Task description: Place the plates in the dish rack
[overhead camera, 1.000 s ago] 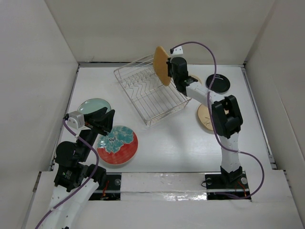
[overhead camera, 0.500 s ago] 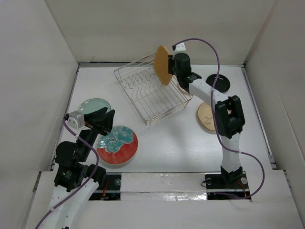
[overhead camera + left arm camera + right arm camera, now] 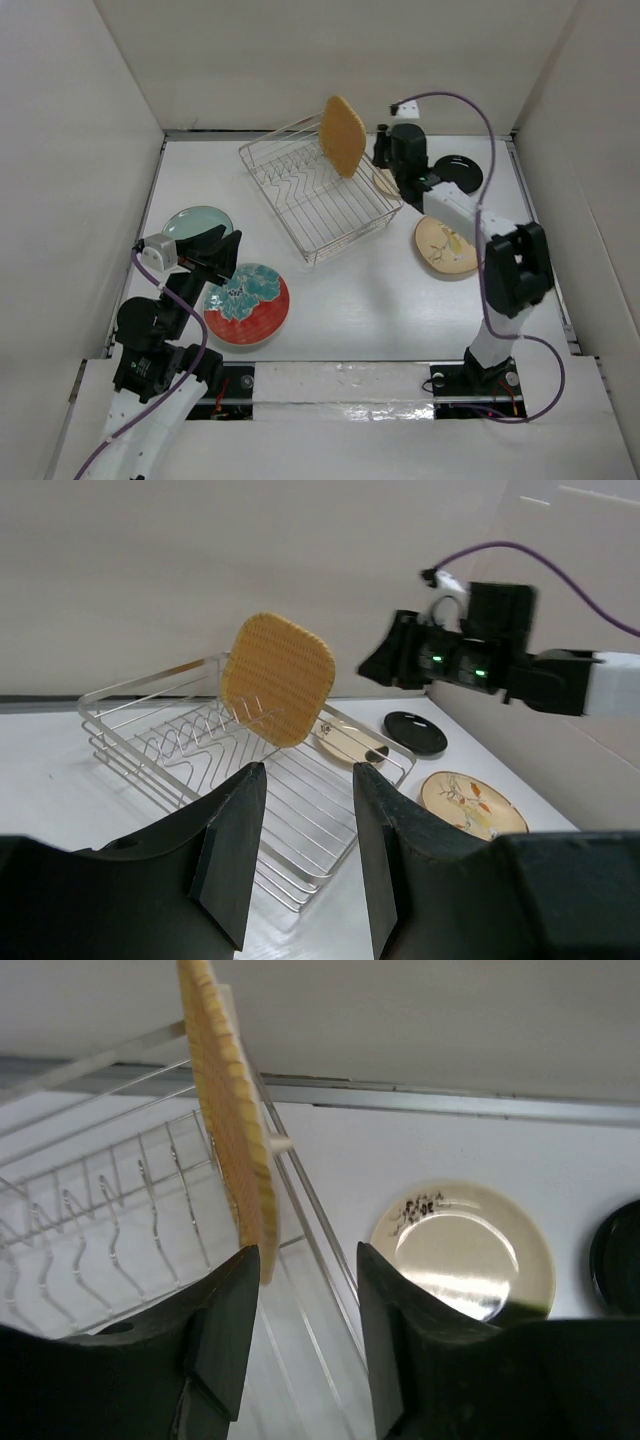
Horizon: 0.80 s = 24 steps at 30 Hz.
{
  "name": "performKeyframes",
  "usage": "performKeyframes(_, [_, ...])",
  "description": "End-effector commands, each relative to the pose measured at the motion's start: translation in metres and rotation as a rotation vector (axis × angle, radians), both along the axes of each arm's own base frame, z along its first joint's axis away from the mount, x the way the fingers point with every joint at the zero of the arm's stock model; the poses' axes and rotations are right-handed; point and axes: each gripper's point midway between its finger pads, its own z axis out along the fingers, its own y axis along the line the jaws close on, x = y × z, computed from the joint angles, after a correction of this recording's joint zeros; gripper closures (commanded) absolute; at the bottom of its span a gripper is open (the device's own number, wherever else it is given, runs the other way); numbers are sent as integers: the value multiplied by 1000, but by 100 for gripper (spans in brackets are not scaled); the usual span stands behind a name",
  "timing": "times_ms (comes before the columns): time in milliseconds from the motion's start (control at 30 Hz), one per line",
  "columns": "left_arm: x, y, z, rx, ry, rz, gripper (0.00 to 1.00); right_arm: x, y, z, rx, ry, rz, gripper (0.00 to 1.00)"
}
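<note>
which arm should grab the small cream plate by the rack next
Right. The right gripper hangs open close to the small cream plate with the dark blotch beside the silver wire dish rack; the left gripper sits far off by the red flowered plate.

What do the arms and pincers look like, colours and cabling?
The left arm and right arm have white links with black joint housings, and a purple cable loops along each. The left pincer and right pincer are matte black. Two green lights glow on the right wrist.
</note>
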Motion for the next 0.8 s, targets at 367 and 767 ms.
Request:
performKeyframes(367, [-29,7,31,-66,-136,-27,100,-212,-282,-97,632,-26,-810,90])
performKeyframes(767, [-40,14,39,-93,-174,-15,80,-234,-279,-147,712,276,-674,38])
